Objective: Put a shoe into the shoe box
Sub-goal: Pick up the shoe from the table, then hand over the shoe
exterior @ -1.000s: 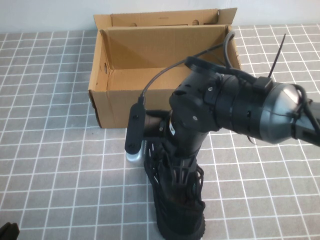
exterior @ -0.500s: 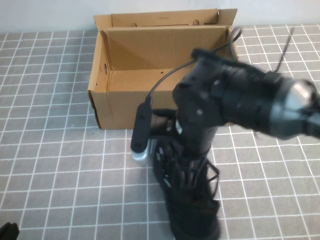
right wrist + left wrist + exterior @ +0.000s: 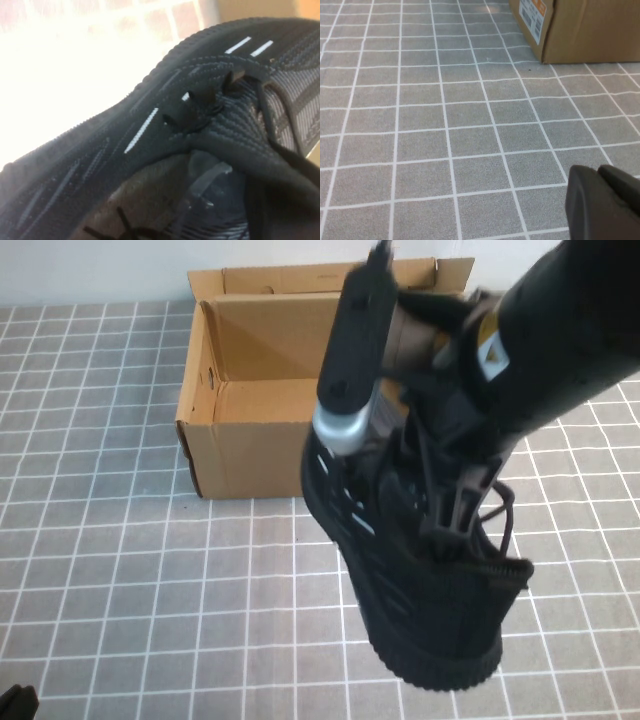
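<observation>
Close up through the right wrist camera we see the shoe, a black knit sneaker filling nearly the whole view, with short white dashes along its side and black laces crossing its upper. One finger of our right tool shows as a dark blurred shape reaching down into the shoe's opening, though we cannot tell how the grip stands. Past the shoe's ridged edge lies a washed-out bright stretch of tiled surface, and a strip of brown shoe box shows beyond it.

Matt black knit shoe, ridged sole; brown corrugated cardboard shoe box; matt grey tiled table.
</observation>
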{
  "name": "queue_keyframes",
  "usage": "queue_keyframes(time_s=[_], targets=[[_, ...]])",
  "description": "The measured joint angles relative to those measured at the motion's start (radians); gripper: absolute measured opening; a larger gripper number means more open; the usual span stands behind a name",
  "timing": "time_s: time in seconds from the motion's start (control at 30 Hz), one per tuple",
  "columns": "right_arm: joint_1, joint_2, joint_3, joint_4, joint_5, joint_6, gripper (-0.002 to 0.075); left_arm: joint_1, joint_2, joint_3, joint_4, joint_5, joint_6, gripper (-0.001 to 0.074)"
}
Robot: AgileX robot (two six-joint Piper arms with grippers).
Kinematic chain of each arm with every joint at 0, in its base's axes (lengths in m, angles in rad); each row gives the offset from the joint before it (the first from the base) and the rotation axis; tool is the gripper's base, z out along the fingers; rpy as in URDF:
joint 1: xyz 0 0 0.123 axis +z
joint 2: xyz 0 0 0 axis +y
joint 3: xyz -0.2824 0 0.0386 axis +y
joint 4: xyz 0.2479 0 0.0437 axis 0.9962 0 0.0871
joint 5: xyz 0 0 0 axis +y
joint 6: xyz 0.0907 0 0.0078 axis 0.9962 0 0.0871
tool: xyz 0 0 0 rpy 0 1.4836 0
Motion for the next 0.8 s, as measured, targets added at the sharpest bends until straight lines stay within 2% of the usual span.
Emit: queue_keyframes(time_s=[0.6,0.7,0.8], targets=[[0.0,-0.005,-0.029,0.016,0.002,-0.056,-0.0001,0.0,0.0,0.0,0.01,0.0,0.0,0.0],[0.0,-0.005,-0.029,0.018,0.002,-0.044,-0.0001,0.0,0.0,0.0,0.01,-0.048,-0.004,0.0],[0.0,-0.005,-0.029,0.021,0.002,-0.027,-0.0001,0.0,0.0,0.0,-0.098,-0.14,-0.04,0.0]])
